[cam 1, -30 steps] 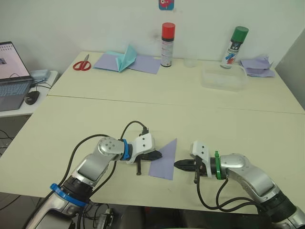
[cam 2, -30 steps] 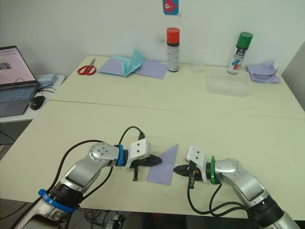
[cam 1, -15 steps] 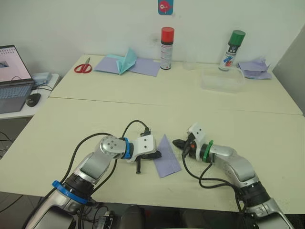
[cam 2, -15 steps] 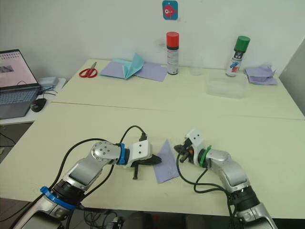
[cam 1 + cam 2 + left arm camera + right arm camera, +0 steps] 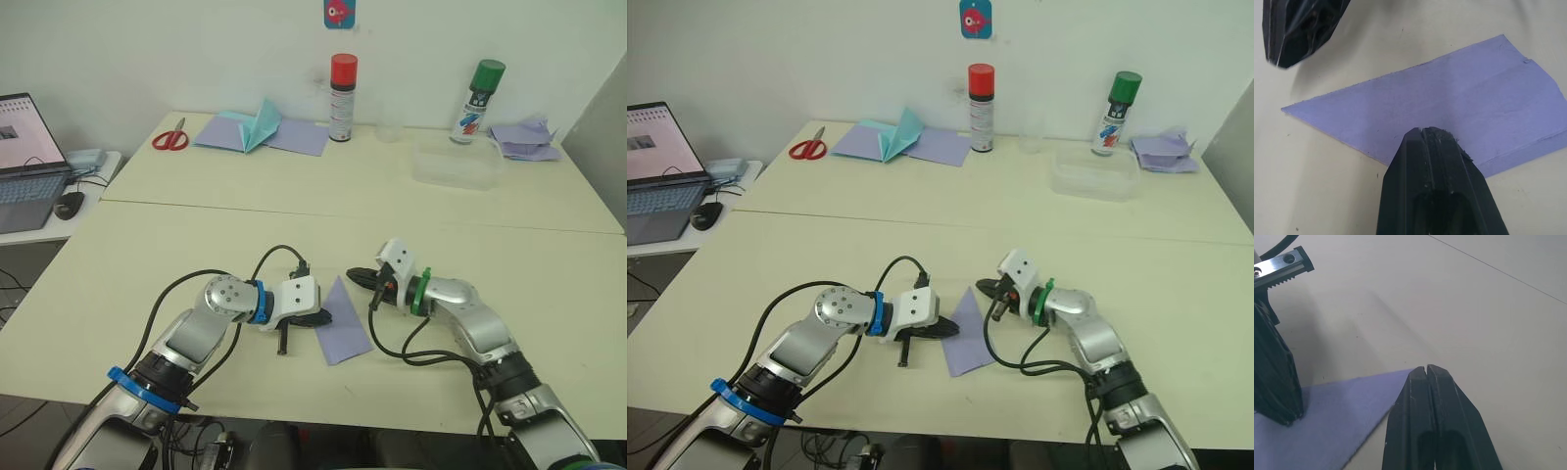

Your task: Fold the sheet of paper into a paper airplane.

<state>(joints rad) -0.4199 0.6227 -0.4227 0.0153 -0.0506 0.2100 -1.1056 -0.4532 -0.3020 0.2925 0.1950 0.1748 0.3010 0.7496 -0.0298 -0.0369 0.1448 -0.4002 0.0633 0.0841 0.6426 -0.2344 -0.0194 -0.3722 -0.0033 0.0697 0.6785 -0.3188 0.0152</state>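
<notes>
The sheet of paper [image 5: 341,324], folded to a pointed shape, lies flat on the tabletop [image 5: 294,240] between the two tools. The left tool [image 5: 323,318], fingers pressed together, bears down on the paper's left edge. The right tool [image 5: 353,275], fingers likewise pressed together and holding nothing, sits at the paper's far tip.

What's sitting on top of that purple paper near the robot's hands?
The left gripper, fingers shut, presses its tip on the folded sheet of paper near one edge. The right gripper, also shut, is at the paper's far corner. Whatever lies between the paper's layers is hidden.
</notes>
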